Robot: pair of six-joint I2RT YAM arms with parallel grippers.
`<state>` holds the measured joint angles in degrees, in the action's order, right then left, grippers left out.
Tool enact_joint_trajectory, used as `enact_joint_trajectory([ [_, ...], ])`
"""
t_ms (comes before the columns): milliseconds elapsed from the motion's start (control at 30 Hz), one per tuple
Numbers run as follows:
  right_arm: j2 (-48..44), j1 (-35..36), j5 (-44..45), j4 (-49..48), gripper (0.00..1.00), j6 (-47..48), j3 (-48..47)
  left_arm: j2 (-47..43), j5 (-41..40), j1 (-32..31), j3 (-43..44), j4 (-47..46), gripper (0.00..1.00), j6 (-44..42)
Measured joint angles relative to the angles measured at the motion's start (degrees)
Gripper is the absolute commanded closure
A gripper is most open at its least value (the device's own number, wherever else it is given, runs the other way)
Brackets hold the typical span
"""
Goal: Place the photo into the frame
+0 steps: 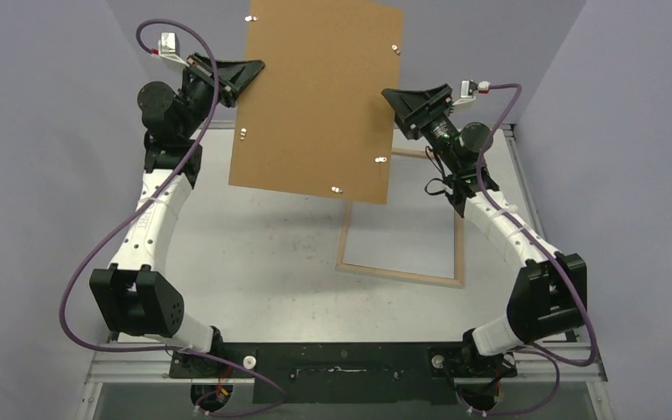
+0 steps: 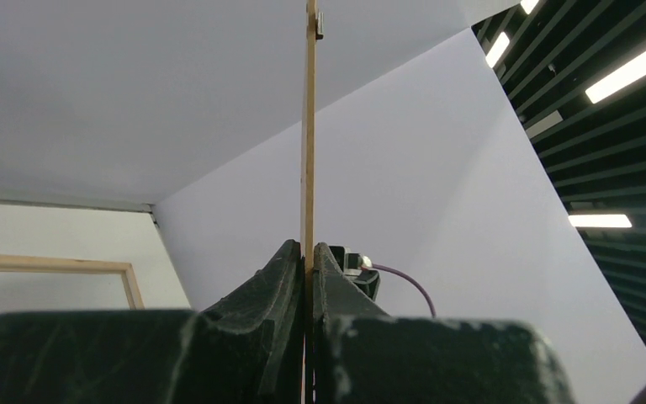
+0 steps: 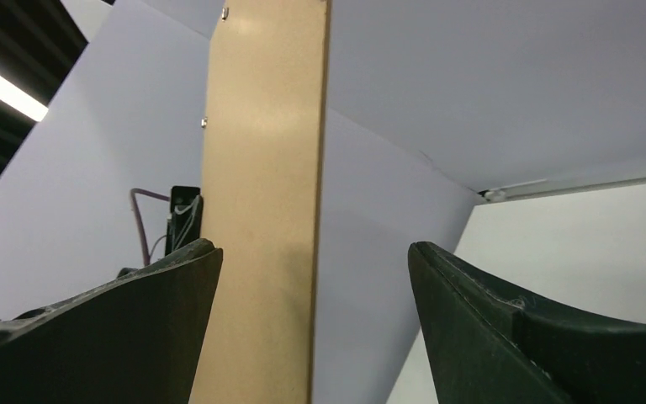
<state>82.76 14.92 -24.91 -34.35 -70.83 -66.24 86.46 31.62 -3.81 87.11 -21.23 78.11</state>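
Aloft over table [image 1: 254, 262], tilted: hardboard sheet [image 1: 319, 96]. At sheet's left edge: left gripper [image 1: 256, 67], clamped on it. At right edge: right gripper [image 1: 388, 94], jaws apart, edge between. Below, flat on table, right of centre: frame [image 1: 400, 274], far end hidden behind sheet.

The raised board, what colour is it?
The hardboard sheet is plain brown; the top external view shows it best.

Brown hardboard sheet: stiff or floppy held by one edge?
Probably stiff: the thin brown rectangular hardboard sheet looks straight edge-on, pinched at one edge by the left gripper alone. Likely light, since that one pinch carries it. Could pivot: the right gripper stands open around the far edge.
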Motion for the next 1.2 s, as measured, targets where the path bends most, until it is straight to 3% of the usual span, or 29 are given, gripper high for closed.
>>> enact_joint_trajectory([
  [133,5.6,0.0,-3.4,-8.6,0.46,-8.0,-1.4,0.1,-0.2,0.0,-0.6,-0.1,1.00,2.2],
  [267,8.0,0.0,-6.3,-13.2,0.83,-13.2,-1.9,0.1,-0.3,0.0,-1.3,-0.1,1.00,2.8],
  [367,8.0,-0.2,-7.5,-14.8,1.00,-14.8,-2.2,0.4,-0.5,-0.1,-1.8,-0.1,1.00,3.0],
  [433,8.0,-0.5,-7.9,-16.0,1.00,-16.4,-2.5,0.6,-0.7,-0.1,-2.1,0.0,0.97,2.9],
  [500,7.8,-0.8,-8.2,-16.1,1.00,-17.5,-2.7,0.7,-0.9,-0.1,-2.3,-0.1,0.85,2.9],
  [633,7.5,-1.1,-8.5,-15.3,1.00,-16.4,-2.7,0.7,-1.9,-0.3,-3.2,-0.4,0.45,1.9],
  [733,6.2,-1.7,-8.5,-11.6,1.00,-13.4,-2.7,0.6,-3.4,-0.3,-4.8,0.1,0.26,0.1],
  [1000,4.8,-5.6,-6.6,1.5,1.00,-6.3,-2.8,-2.6,-8.9,0.1,-8.6,14.8,0.14,-15.9],
  [1067,4.8,-6.3,-5.7,6.3,1.00,-4.4,-2.8,-3.8,-11.2,0.2,-9.7,19.5,0.04,-21.5],
  [1200,4.8,-6.8,-3.7,14.4,1.00,-1.4,-2.8,-5.0,-14.7,0.5,-13.2,25.5,0.03,-30.5],
])
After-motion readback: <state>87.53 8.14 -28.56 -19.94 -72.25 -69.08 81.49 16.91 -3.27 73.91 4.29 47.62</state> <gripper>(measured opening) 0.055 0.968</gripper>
